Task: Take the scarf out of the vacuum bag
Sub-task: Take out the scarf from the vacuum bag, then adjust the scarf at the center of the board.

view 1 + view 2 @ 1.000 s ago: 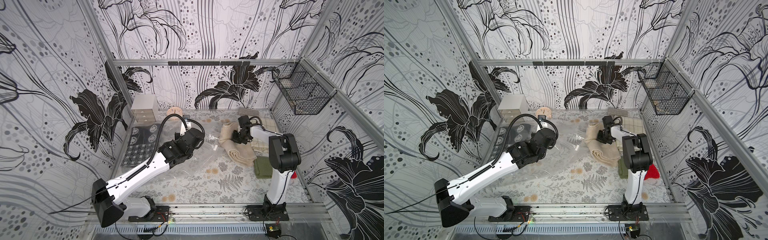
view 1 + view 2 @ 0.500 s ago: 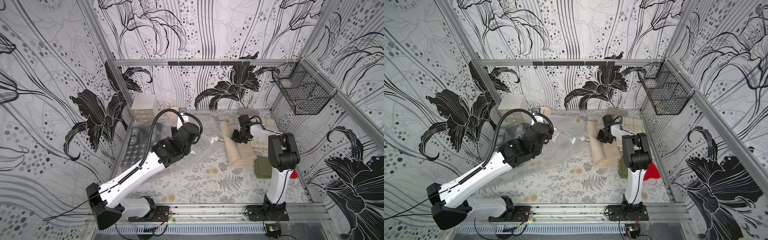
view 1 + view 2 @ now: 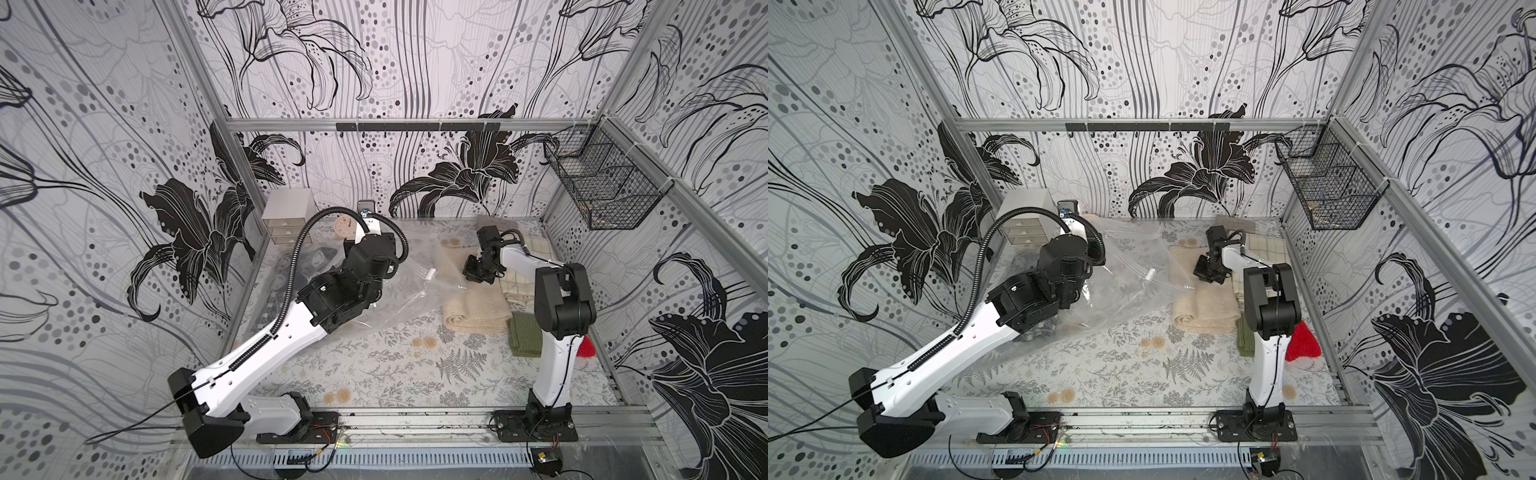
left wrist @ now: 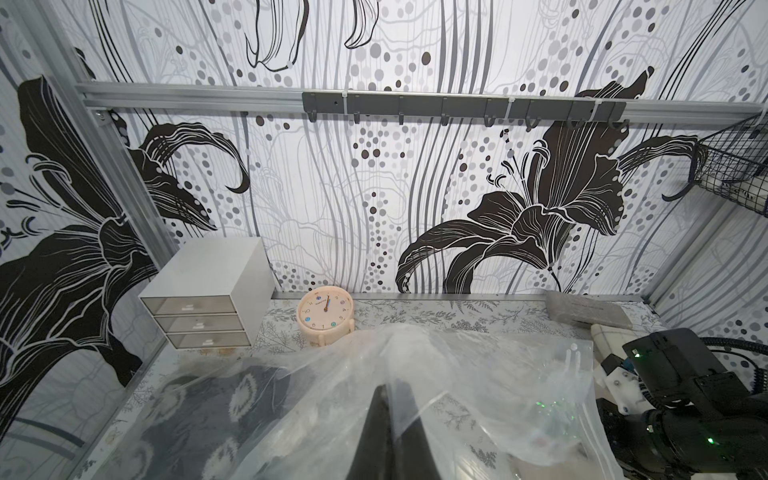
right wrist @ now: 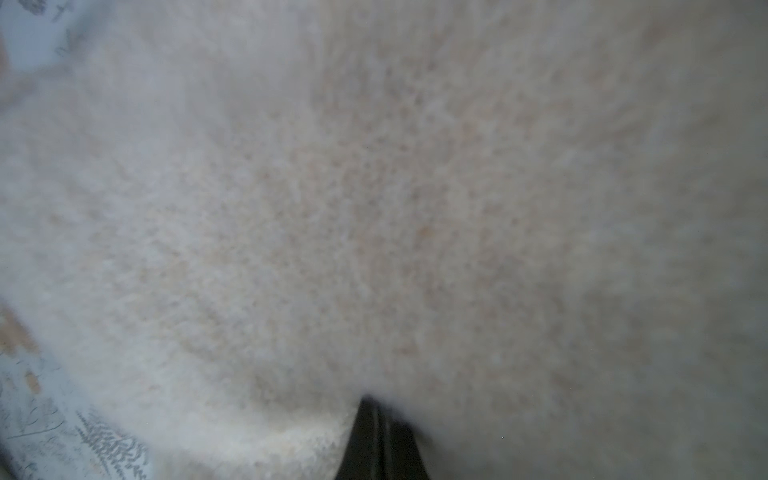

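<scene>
- Left wrist view: the left gripper [image 4: 392,395] has its jaws pressed together, pinching a fold of the vacuum bag [image 4: 457,374]. The clear plastic rises to a peak at the tips and drapes down on both sides.
- Right wrist view: the cream scarf [image 5: 374,208], blurred, fills nearly the whole view. The right gripper [image 5: 376,409] has its jaws squeezed tight, their tips sunk in the fabric and pinching it.
- In both top views the vacuum bag lies crumpled across the far middle of the table [image 3: 374,365], raised at the left arm's end. Its small white zip slider [image 3: 431,274] sits near the edge that faces the scarf.
- The scarf lies just to the right of the bag as a long strip, its near end folded on the table. A corner of plastic overlaps its middle; whether any of it lies inside the bag cannot be told.
- A dark patterned cloth [image 4: 199,415] shows through the plastic on the left.
- A pink clock [image 4: 326,311] and a grey drawer unit [image 4: 208,299] stand against the far wall.
- A folded green cloth [image 3: 525,338] lies beside the scarf's near end, and a red knit item [image 3: 1302,345] lies behind the right arm.
</scene>
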You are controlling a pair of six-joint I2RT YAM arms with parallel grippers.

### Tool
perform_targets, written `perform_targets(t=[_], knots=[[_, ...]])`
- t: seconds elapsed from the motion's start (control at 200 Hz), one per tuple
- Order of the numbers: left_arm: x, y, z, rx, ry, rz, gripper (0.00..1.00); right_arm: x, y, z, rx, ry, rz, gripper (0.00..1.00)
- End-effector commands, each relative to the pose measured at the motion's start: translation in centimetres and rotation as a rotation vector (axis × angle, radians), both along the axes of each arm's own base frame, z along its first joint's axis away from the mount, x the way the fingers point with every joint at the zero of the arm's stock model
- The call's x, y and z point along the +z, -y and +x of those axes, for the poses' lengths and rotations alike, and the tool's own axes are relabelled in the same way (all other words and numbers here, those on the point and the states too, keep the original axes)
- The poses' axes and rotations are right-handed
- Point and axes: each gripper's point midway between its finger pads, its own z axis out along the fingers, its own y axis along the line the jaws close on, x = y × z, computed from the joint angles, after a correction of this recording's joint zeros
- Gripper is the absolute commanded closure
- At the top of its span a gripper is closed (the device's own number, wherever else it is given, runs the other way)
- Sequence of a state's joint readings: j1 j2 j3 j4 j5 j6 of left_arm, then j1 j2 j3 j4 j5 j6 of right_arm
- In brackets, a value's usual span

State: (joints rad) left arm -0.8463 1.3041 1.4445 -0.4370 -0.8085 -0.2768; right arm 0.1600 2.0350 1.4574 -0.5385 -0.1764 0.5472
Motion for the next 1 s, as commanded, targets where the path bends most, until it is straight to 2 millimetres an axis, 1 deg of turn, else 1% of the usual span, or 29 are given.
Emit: perform_targets(t=[0.0, 0.015, 0.05, 0.11, 0.21, 0.285, 0.411, 0.541, 0.596, 0.696, 0.846, 0.996], knots=[[0.3, 1.7, 0.8, -0.030, 0.022, -0.027, 1.00, 3.3, -0.5, -0.9, 0.044, 0.062, 0.044, 1.00], [0.2, 1.8, 0.9, -0.034, 0.020, -0.027, 1.00, 3.5, -0.4, -1.2, 0.046, 0.061, 0.038, 1.00], [-0.2, 2.1, 1.0, -0.040, 0.011, -0.027, 1.00, 4.0, 0.0, -2.0, 0.051, 0.054, 0.022, 0.95], [-0.8, 2.6, 1.3, -0.047, -0.002, -0.023, 1.00, 4.3, 0.7, -3.6, 0.053, 0.020, -0.011, 0.88], [-1.7, 3.1, 1.6, -0.056, -0.018, -0.020, 1.00, 3.9, 1.4, -6.2, 0.061, -0.054, -0.046, 0.82], [-2.1, 3.3, 1.7, -0.057, -0.024, -0.019, 1.00, 3.4, 1.5, -7.9, 0.074, -0.095, -0.060, 0.79], [-2.7, 3.3, 1.8, -0.052, -0.035, -0.018, 1.00, 2.6, 0.5, -10.3, 0.112, -0.152, -0.052, 0.76], [-3.2, 3.3, 1.8, -0.045, -0.043, -0.021, 1.00, 1.7, -1.8, -11.8, 0.146, -0.189, 0.027, 0.73], [-3.5, 3.2, 1.8, -0.042, -0.047, -0.023, 1.00, 1.0, -2.3, -12.0, 0.146, -0.204, 0.037, 0.73], [-3.8, 3.0, 1.6, -0.039, -0.053, -0.031, 1.00, -0.2, -2.0, -11.8, 0.126, -0.217, 0.007, 0.72], [-3.8, 2.6, 1.3, -0.032, -0.053, -0.034, 1.00, -1.0, -1.3, -10.2, 0.095, -0.210, -0.044, 0.72], [-3.6, 2.0, 0.9, -0.021, -0.049, -0.032, 1.00, -1.1, -1.4, -8.2, 0.092, -0.195, -0.063, 0.73]])
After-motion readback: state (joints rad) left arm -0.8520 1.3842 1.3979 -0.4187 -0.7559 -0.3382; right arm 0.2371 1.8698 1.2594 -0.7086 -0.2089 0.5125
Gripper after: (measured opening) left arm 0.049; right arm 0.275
